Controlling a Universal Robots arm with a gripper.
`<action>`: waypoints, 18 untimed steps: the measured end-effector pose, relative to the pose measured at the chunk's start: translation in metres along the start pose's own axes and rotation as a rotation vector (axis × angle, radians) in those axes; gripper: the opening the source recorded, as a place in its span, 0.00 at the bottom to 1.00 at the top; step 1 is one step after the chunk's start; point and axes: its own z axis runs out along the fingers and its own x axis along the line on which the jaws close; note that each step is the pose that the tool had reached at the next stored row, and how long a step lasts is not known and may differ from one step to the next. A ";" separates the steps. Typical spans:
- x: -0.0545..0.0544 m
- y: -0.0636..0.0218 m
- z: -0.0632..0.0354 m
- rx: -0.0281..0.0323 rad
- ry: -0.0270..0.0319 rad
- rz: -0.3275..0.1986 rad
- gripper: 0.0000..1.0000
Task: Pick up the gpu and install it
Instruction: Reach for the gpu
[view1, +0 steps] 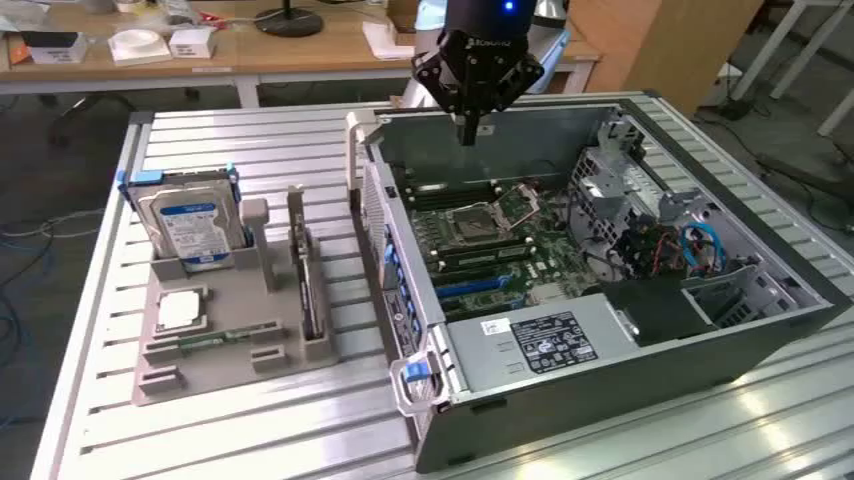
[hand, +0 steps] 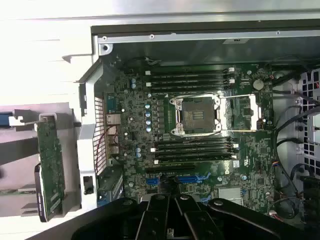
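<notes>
The black pincer (view1: 465, 132) (hand: 170, 212) of the arm hangs above the far end of the open dark metal computer case (view1: 694, 335) (hand: 200, 47) and points down into it. Its two fingers are drawn narrow, close together, and nothing is held between them. Under the pincer lies the green motherboard (view1: 501, 250) (hand: 250, 165). On it are the square silver processor socket (view1: 478, 222) (hand: 195, 116) and long black memory slots (hand: 192, 80) on both sides of the socket. The pincer is above all of these and touches none of them.

The gpu (view1: 307, 295) (hand: 50, 165) is a thin flat rectangular circuit card with a green board and a black rounded fan housing on one face. It stands on its edge in a slot of the grey plastic holder (view1: 220, 350), just outside the side wall of the case. From the pincer it is to the exterior view's left and nearer to that camera, well apart from the fingers.

In the same holder, farther from the pincer on that side, the silver hard drive with a blue-white label (view1: 187, 225) stands upright. The holder and the case both rest on the silver slatted aluminium table (view1: 240, 140).
</notes>
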 end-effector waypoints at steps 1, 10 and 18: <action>0.000 0.0000 0.0000 -0.0001 0.0000 0.000 0.10; 0.015 -0.0011 -0.0004 0.0000 0.0001 0.000 0.10; 0.044 -0.0033 -0.0011 -0.0001 -0.0001 0.000 0.10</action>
